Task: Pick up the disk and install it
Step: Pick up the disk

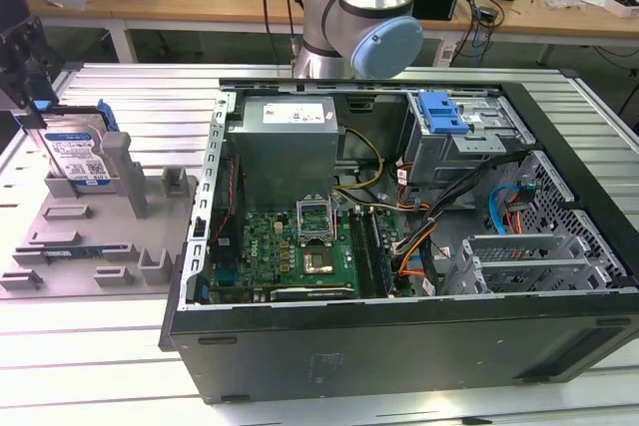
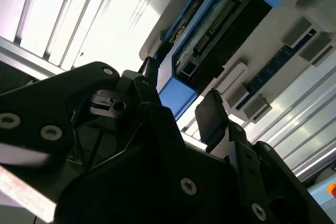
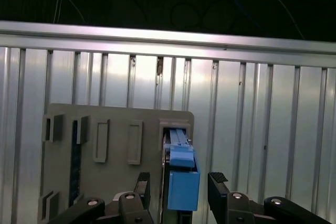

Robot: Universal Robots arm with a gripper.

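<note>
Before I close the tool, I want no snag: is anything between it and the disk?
Nothing visible does. In the first wrist view the open tool straddles the disk, with only bare gaps on either side of its blue frame. The disk stands on edge in the grey holder.

Smooth blue plastic on the disk [image 3: 182,184]

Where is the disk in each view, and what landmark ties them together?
Exterior view: the disk stands on edge in the grey fixture, at the exterior view's left.
First wrist view: the disk's blue end, inside the open gripper.
Second wrist view: the disk, just beyond the gripper.
Shared landmark: the grey fixture.
</note>
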